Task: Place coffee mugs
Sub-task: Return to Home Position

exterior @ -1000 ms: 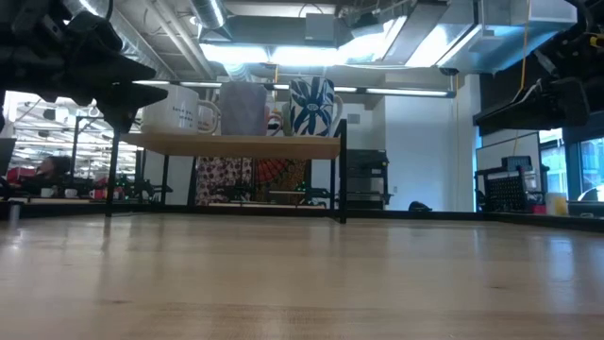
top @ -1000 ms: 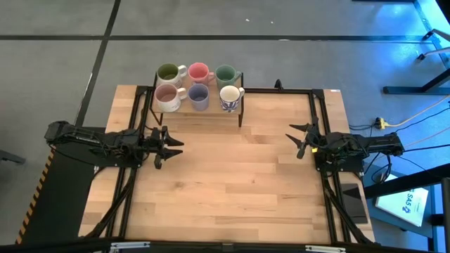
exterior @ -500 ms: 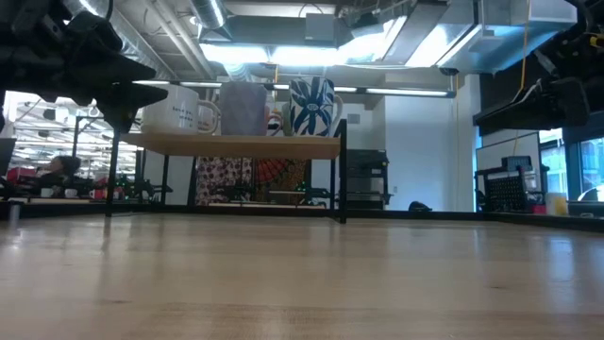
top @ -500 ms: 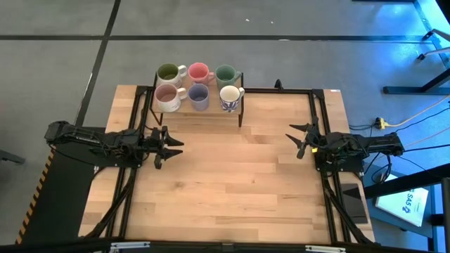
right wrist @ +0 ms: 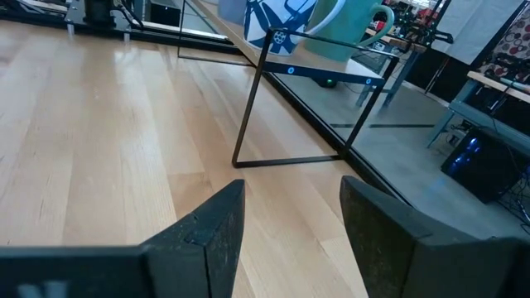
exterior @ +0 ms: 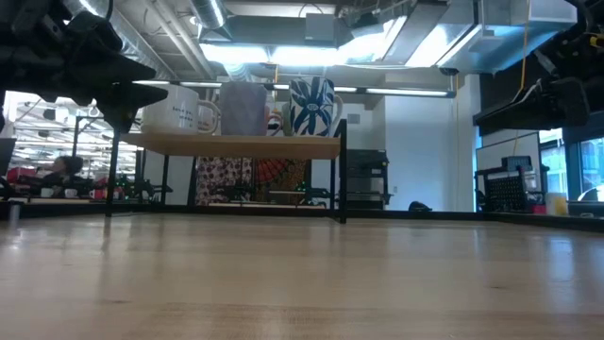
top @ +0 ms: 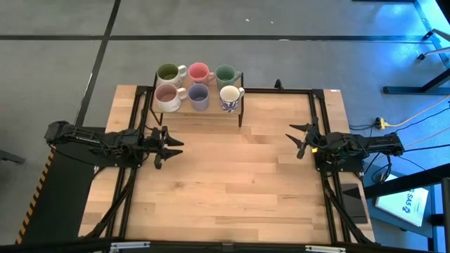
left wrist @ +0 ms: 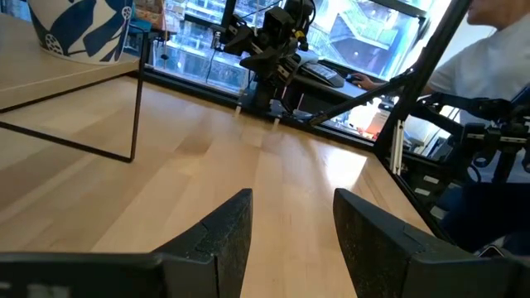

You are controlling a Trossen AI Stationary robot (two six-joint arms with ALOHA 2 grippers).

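A wooden table (top: 225,190) fills the middle of the scene; the left arm (top: 84,139) lies along its left edge and the right arm (top: 365,145) along its right edge, both reaching inward and well apart from each other; a small shelf (exterior: 236,144) on thin black legs stands at the far edge of the table, left of centre, and carries all six mugs in two rows of three; the left gripper (top: 171,145) hangs above the boards just near of the shelf's left end, its fingers (left wrist: 225,236) spread apart with nothing between them; the right gripper (top: 296,140) sits at the right side, also with its fingers (right wrist: 207,236) spread wide and holding nothing; in the far row, left to right, stand the cream mug (top: 167,72) with its olive inside, the pink mug (top: 199,72) and the dark green mug (top: 225,74); in the near row, left to right, stand the beige-pink mug (top: 166,94), the lavender mug (top: 198,95) and the white mug with blue pattern (top: 230,97); all stand upright, close together.
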